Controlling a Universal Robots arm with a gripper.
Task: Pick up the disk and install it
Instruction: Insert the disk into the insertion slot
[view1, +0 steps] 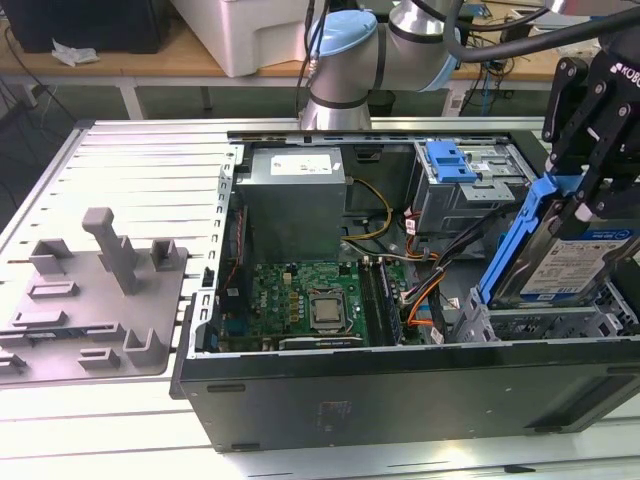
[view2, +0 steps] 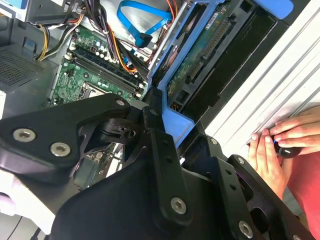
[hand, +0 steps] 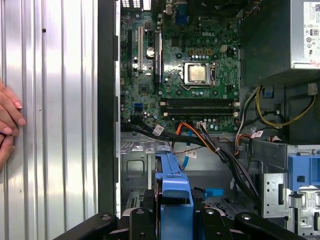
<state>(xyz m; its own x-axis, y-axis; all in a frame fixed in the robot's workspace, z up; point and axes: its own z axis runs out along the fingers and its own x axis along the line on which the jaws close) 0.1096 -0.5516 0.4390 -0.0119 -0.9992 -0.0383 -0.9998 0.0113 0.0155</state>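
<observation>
Exterior view: the gripper (view1: 583, 190) is seen closed on the disk (view1: 560, 255), which is held tilted over the drive cage at the exterior view's right end of the open computer case (view1: 400, 390).

Second wrist view: the disk's blue carrier is clamped between black fingers (view2: 160, 150). A person's hand (view2: 267, 160) is rested on the table (view2: 260, 90).

First wrist view: the disk is seen edge-on, with the motherboard (hand: 195, 75) beyond it.

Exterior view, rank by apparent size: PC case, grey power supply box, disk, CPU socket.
1. PC case
2-3. grey power supply box and disk: these look alike, and the disk is nearer the camera and cut off at the edge, so unranked
4. CPU socket
</observation>
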